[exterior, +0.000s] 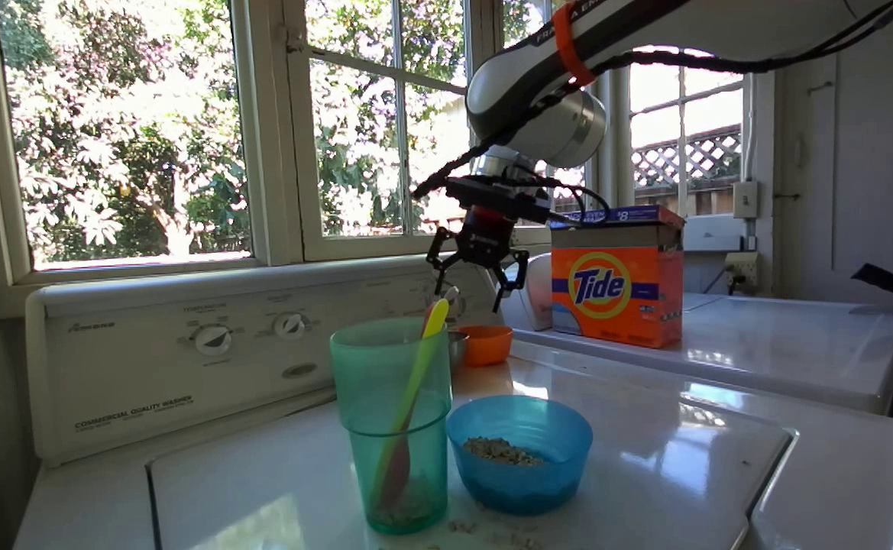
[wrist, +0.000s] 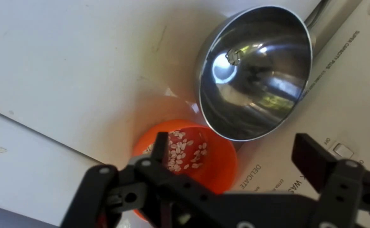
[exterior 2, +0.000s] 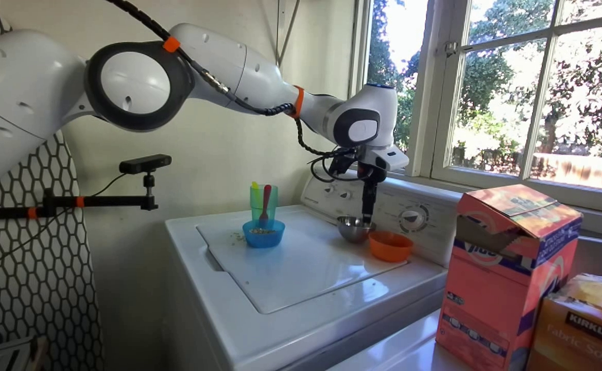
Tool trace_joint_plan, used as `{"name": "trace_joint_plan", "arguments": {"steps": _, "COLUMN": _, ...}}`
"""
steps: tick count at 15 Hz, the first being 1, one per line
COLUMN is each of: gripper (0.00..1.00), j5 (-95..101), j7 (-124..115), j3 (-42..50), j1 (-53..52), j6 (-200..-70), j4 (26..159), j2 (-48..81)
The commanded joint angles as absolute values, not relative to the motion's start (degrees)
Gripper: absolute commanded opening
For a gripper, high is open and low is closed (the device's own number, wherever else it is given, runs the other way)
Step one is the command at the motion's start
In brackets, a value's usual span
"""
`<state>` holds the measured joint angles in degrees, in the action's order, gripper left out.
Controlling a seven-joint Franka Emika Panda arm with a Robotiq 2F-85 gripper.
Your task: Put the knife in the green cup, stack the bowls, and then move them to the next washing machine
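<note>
- The yellow-green knife (exterior: 416, 374) is leaned inside the green tumbler (exterior: 360, 389); bowl stacking is presumably in hand.
- The gripper (exterior: 467, 299), spread wide and empty, is held near the orange bowl (exterior 2: 391, 251) and steel bowl (exterior 2: 351, 234).
- Next, one rim should be straddled.

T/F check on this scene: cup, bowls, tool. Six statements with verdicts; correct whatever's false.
1. The yellow-green knife is in the green cup. True.
2. It is the only utensil there. False: a reddish-pink utensil is in the cup too.
3. The tool is open. True.
4. The orange bowl holds pale flakes. True.
5. The orange bowl alone has contents. False: the blue bowl holds flaky bits.
6. The orange bowl is stacked in another bowl. False: it sits beside the metal bowl.
</note>
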<state>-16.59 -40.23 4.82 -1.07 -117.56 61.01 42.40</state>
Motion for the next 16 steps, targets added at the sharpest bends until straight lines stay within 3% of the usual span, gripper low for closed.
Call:
{"name": "trace_joint_plan", "arguments": {"steps": 1, "gripper": 1.00, "j5": -15.7, "j7": -41.0, "j3": 3.7, "j1": -0.4, "j6": -117.4, "j4": 60.6, "j2": 42.4}}
{"name": "trace_joint_plan", "arguments": {"steps": 16, "gripper": 1.00, "j5": -13.2, "j7": -31.6, "j3": 6.3, "j1": 4.9, "j6": -119.6, "j4": 56.8, "j2": 48.3}}
